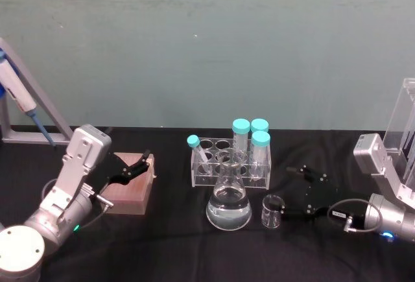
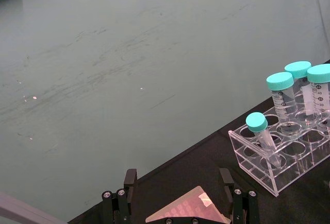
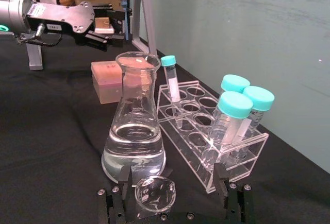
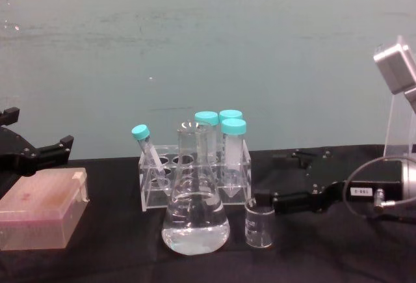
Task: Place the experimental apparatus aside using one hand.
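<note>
Nothing is set aside yet: the small clear glass beaker (image 3: 154,196) stands ungrasped between the spread jaws of the black two-fingered right gripper (image 3: 172,181) (the clear conical glass flask (image 3: 135,131) is just beyond). The left gripper (image 1: 133,168) idles, jaws spread.

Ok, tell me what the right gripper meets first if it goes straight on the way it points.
The small beaker, most likely: it stands just ahead of the right gripper, in line with the gap between its open jaws. The conical flask comes next.
</note>
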Motion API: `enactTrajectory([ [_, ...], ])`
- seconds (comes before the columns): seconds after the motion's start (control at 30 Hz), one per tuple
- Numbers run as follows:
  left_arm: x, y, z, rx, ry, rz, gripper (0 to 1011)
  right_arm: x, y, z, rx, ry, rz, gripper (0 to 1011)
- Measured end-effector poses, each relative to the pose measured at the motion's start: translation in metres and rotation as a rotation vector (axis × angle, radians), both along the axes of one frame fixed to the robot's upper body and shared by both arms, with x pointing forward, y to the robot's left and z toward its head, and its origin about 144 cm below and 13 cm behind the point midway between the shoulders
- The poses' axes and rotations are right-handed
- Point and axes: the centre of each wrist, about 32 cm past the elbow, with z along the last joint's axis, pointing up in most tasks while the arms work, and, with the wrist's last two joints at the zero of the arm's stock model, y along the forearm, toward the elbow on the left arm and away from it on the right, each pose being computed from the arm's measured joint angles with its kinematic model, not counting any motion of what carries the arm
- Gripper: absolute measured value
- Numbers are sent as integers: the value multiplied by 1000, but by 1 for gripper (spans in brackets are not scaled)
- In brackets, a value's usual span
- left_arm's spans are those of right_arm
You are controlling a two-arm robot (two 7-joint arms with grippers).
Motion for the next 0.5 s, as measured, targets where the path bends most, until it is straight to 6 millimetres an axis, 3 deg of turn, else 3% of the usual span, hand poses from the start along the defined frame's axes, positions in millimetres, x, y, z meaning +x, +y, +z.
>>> enactTrajectory([
  [0.5, 0, 0, 0, 0, 0, 0, 1000, 2, 5, -4, -24, 21, 32, 1003],
])
